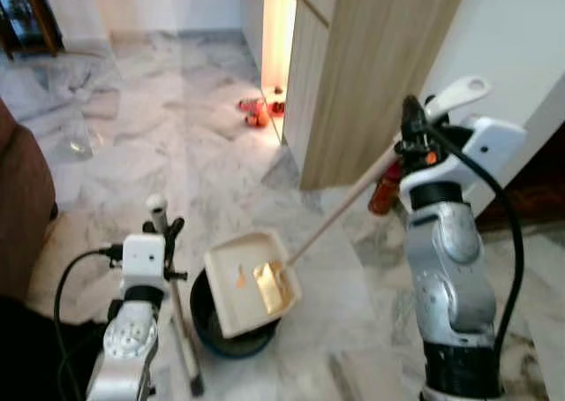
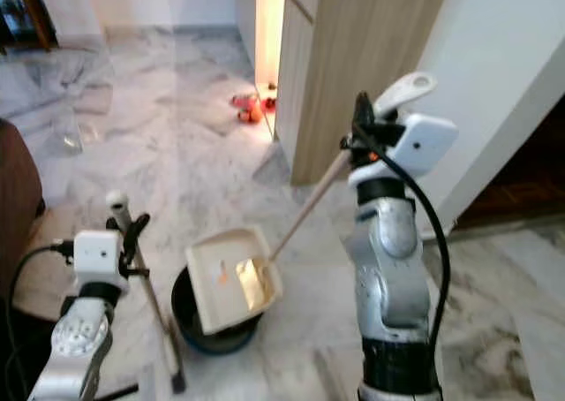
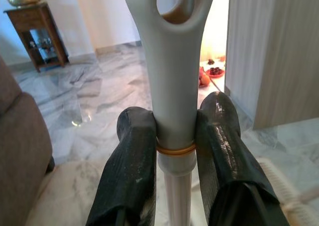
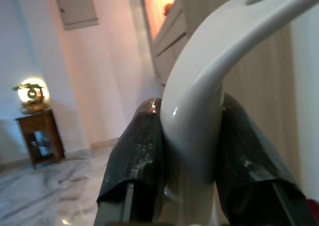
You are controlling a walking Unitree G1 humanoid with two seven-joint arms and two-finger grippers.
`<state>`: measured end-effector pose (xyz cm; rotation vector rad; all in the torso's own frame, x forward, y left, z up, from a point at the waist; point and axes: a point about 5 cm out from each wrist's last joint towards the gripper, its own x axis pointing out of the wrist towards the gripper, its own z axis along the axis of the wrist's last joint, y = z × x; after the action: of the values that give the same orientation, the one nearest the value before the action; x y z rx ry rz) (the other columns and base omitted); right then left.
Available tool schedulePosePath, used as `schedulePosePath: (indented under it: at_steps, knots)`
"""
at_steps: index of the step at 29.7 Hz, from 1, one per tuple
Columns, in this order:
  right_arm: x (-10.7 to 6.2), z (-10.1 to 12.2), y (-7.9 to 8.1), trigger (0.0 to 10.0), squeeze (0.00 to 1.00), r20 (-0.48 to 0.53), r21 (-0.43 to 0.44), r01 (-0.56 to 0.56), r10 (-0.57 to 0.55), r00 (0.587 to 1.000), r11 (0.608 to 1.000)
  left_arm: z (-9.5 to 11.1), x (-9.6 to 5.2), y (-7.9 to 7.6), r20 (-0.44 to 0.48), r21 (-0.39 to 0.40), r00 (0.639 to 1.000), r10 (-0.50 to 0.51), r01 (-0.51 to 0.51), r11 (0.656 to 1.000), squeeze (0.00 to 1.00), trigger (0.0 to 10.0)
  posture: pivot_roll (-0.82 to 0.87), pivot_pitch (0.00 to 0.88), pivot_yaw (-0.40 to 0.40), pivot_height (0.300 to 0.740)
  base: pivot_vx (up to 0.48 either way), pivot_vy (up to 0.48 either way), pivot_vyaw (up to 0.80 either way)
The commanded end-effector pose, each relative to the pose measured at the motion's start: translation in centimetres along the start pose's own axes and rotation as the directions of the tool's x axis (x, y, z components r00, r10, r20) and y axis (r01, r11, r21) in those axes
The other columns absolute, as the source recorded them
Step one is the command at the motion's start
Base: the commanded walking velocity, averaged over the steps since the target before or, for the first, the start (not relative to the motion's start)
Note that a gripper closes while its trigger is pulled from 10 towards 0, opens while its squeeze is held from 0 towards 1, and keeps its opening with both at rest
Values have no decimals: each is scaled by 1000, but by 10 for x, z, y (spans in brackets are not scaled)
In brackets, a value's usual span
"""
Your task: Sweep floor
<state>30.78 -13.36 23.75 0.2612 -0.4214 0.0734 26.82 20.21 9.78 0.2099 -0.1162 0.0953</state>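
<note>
Dustpan handle (image 4: 199, 111) between right gripper (image 4: 192, 161) fingers (broom (image 3: 172, 86) likewise, left gripper (image 3: 174, 171))

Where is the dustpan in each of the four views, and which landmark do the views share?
Left eye view: dustpan low centre, over a dark bin; its handle rises to the right pincer.
Right eye view: same, low left of centre.
Left wrist view: cannot tell.
Right wrist view: its handle top between the fingers.
Shared landmark: wooden cabinet.

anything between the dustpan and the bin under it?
No. The dustpan hangs tilted right over the dark bin, with a small orange bit in the pan, per the left eye view.
</note>
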Motion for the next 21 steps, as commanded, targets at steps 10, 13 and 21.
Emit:
schedulePosePath:
  at_steps: [10, 13, 21]
  knots:
    - [-3, 21, 8, 10000, 0, 104, -14, -61, 62, 993, 998, 8, 1, -6, 46, 13, 999, -23, 22, 1000, 0, 10000, 153, 47, -31, 740, 0, 0, 0]
    - [-4, 21, 15, 10000, 0, 110, -21, -98, 100, 989, 995, 7, 1, -5, 44, 13, 999, -16, 15, 1000, 0, 10000, 153, 49, -34, 740, 0, 0, 0]
    - [-7, 28, 37, 10000, 0, 166, -86, -208, 220, 961, 974, 7, 0, -3, 43, 13, 999, -5, 5, 1000, 0, 10000, 152, 56, -39, 740, 0, 0, 0]
